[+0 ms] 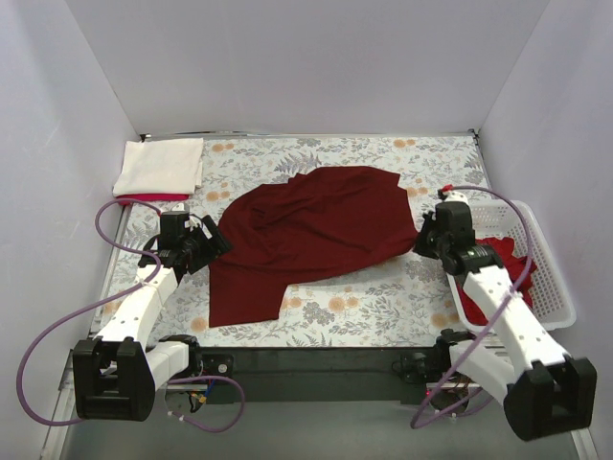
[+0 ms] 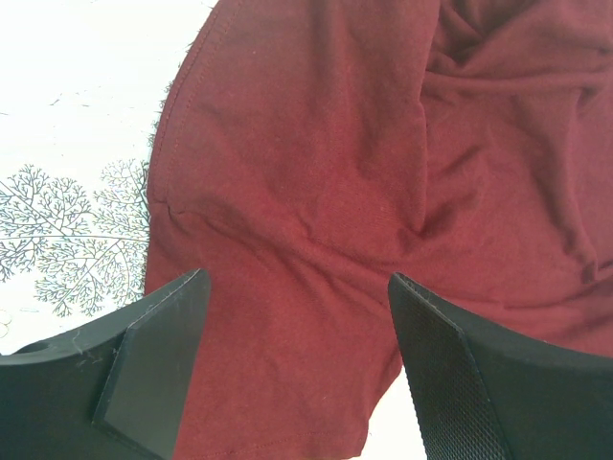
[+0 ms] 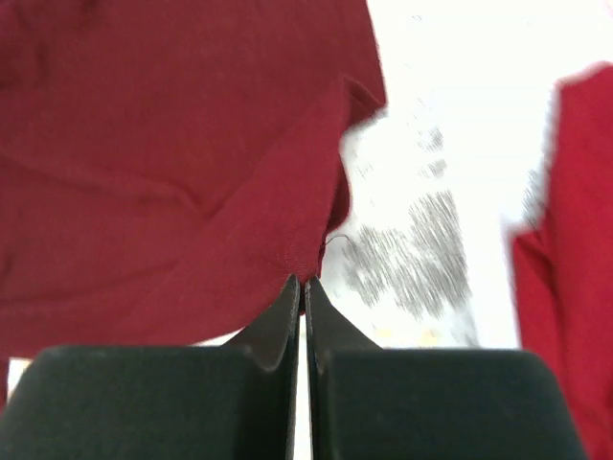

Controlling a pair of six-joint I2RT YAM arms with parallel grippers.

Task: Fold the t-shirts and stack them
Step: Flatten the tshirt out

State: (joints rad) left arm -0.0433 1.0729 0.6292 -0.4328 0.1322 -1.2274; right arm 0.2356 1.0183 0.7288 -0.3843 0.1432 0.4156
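Right end effector (image 3: 304,285) is clenching tight, jaws pressed together, and the maroon t-shirt (image 1: 311,235) is coming to a point right at its tips, so it looks to be nipping the right-hand hem. Left end effector (image 2: 297,369) is hanging released, jaws wide, over the shirt's left edge, touching nothing that I can make out.

The shirt is lying crumpled in the middle of the floral bench (image 1: 383,297), one flap trailing toward the near left. It's going to be light, limp and floppy, I'd say. Taking it by hem corners or shoulder seams, both sides at once, is looking like the way to get it flat.

Far left, a folded cream-white t-shirt (image 1: 158,165) is sitting on a red t-shirt (image 1: 153,198) that is mostly hidden. On the right, the lattice basket (image 1: 556,307) is holding a brighter red shirt (image 1: 506,259), half covered by the arm. Sleeves and collar are getting lost in the folds, and the right wrist view is blurring.
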